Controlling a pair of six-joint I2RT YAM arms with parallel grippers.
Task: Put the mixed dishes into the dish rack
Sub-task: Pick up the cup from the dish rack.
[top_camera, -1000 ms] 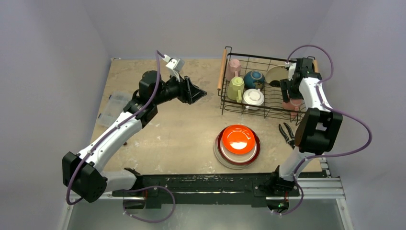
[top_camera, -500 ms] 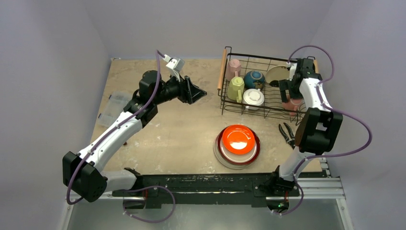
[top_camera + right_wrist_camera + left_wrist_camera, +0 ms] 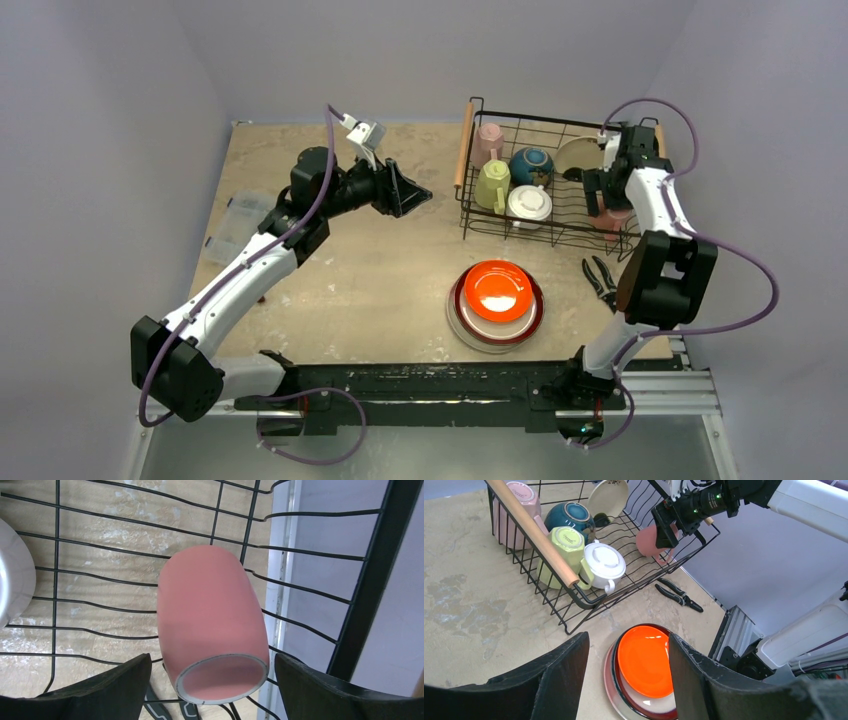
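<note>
– Only the right arm has shifted since a second ago in the top view. Its elbow slid a little toward the near edge, and the right gripper (image 3: 598,195) above the rack barely changed. The salmon ceramic mug (image 3: 610,218) under it did not move.
– Where is the mug now?
– It lies on its side at the right end of the black wire dish rack with wooden bar handles (image 3: 466,145), near the cream-coloured plate (image 3: 578,155). The left gripper (image 3: 410,192) hovers over the table, well apart from the rack.
– And the left wrist camera?
– Its fingers are spread with nothing between them (only the table and plates below). Beyond them lies the stack of round plates (image 3: 644,660), a red-orange one on top.
– The right wrist camera?
– The fingers (image 3: 120,680) stand wide on both sides of the mug and are not clamped on it. The mug rests on the rack wires. I judge it is released, so this placement is finished.
– What remains?
– The plates on the table, I think. They are not yet in the rack.
</note>
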